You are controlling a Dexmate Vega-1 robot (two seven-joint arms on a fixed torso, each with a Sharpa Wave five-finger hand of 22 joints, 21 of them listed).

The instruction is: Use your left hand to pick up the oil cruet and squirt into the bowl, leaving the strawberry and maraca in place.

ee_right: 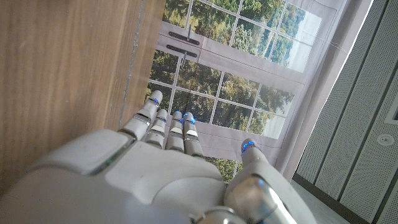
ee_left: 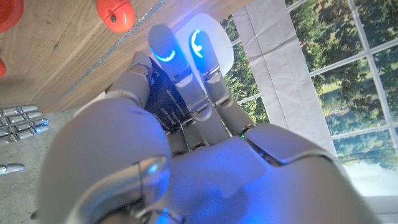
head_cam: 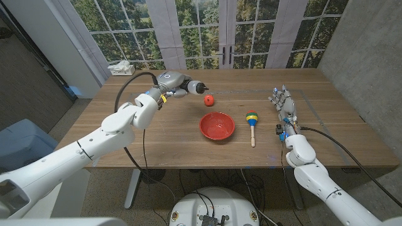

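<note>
The left hand [head_cam: 176,83] has its fingers wrapped round the oil cruet [head_cam: 196,86], holding it above the table, beyond and to the left of the red bowl [head_cam: 217,126]. In the head view the cruet lies nearly level, its long axis running from the hand toward the strawberry [head_cam: 208,100], dark tip leading. That tip stops short of the bowl: it sits over bare wood on the far-left side of the rim, with the strawberry just between tip and bowl. So the coming move, as I judge it, turns on carrying the tip nearer and rightward until it stands over the bowl's opening, then tilting it down (passing above the strawberry, not through it).

In the left wrist view the fingers close on a dark body with a pale rounded part past them; how firmly they grip cannot be told.

The maraca [head_cam: 252,119] lies just right of the bowl, handle toward the near edge. The right hand [head_cam: 284,107] waits well right of the bowl, fingers extended, holding nothing.
</note>
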